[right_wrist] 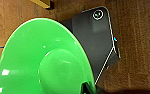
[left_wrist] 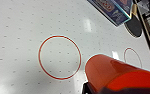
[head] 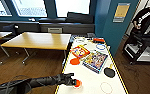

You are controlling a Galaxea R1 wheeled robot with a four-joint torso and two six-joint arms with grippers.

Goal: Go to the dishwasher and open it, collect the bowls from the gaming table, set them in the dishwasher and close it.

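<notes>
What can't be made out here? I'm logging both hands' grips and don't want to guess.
- Left hand: blurred in the head view; the orange bowl covers its fingers in the left wrist view.
- Right hand: the green bowl blocks it in the right wrist view.
- Black paddle: partly hidden by the game box and the frame edge in the left wrist view.

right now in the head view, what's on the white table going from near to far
orange thing at the left hand → black paddle → blue game box → red-orange box → blue ring → orange item at the far end
</notes>
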